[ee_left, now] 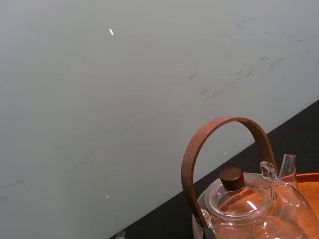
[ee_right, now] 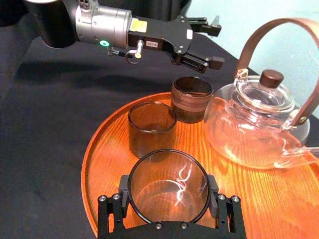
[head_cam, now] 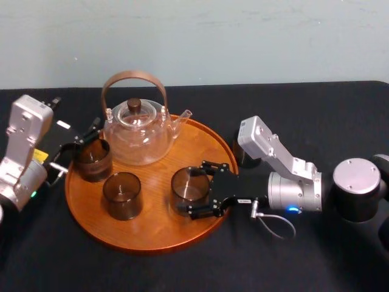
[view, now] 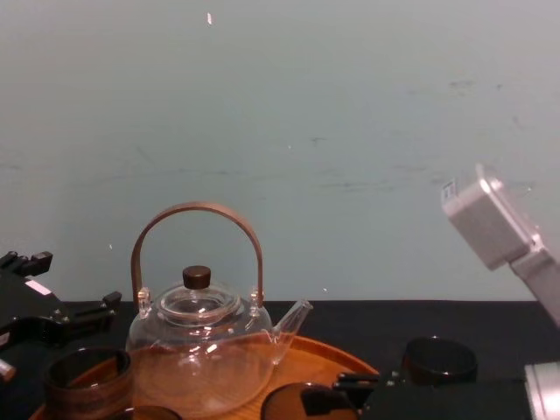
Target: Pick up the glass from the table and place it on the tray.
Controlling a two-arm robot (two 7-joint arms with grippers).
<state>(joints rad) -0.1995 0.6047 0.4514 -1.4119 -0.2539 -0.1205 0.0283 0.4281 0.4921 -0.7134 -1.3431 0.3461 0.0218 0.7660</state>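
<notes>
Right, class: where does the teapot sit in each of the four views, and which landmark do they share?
Head view: teapot upper left of centre, on the tray's far side.
Chest view: teapot lower left, handle arching against the wall.
Left wrist view: teapot close by, handle against the wall.
Right wrist view: teapot beyond the glass between the fingers of the right gripper.
Shared landmark: the tray under it.

Smoky brown glass (head_cam: 189, 187) upright in right gripper, just above tray's right side; tray round, orange-brown wood, low rim.
</notes>
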